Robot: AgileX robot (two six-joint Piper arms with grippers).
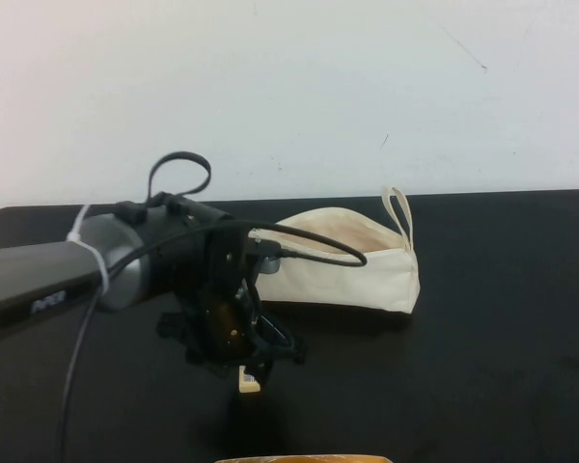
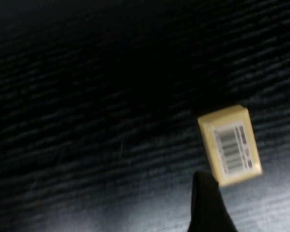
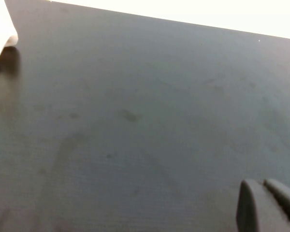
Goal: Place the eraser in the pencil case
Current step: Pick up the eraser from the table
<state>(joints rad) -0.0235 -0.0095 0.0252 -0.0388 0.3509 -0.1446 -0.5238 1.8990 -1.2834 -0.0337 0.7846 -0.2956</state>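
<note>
The eraser [image 1: 248, 383] is a tiny pale-yellow block on the black table, just below my left gripper [image 1: 243, 359]. In the left wrist view the eraser [image 2: 229, 145] lies flat with its barcode label up. My left gripper [image 2: 251, 205] is open, and one dark fingertip [image 2: 205, 200] nearly touches the eraser's near end. The eraser lies just beyond the gap, not between the fingers. The pencil case [image 1: 347, 265], a cream-white pouch with its tan lining showing and a loop strap [image 1: 399, 210], lies behind and to the right. My right gripper [image 3: 266, 205] is shut and empty over bare table.
The black table [image 1: 502, 318] meets a white wall at the back. A tan edge of something [image 1: 304, 459] shows at the bottom of the high view. A corner of the pouch [image 3: 0, 29] shows in the right wrist view. The left arm's cable [image 1: 309, 253] arcs over the pouch.
</note>
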